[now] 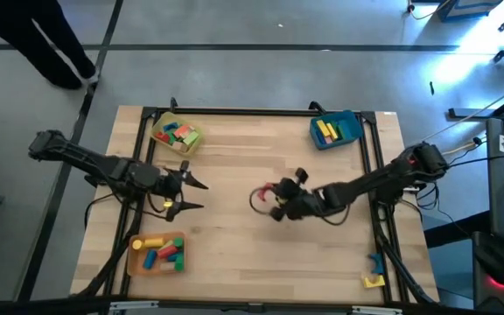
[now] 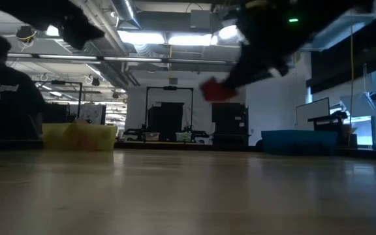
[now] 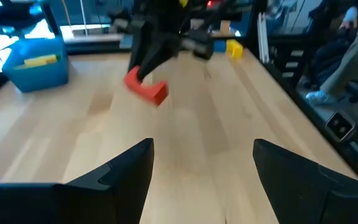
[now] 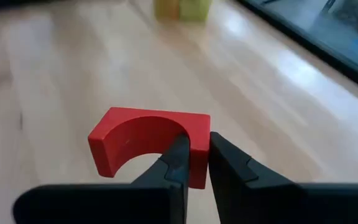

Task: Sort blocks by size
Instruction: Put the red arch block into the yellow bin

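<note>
Robotics lab: exposed ceiling pipes (image 2: 109, 19), equipment racks (image 2: 168, 111), concrete floor (image 1: 261, 79).

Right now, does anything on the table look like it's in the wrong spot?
Yes: a small yellow block and a blue one lie loose at the wooden table's corner by the right arm, outside every tray. The other blocks sit in trays, except the red arch in my right gripper.

My overhead camera looks straight down on the whole surface (image 1: 261, 201). The low one sits at surface level, facing the room. My right wrist camera is close behind the right claw (image 4: 194, 163); the left wrist camera faces it from farther off, sharing its red arch block (image 3: 146, 89).
</note>
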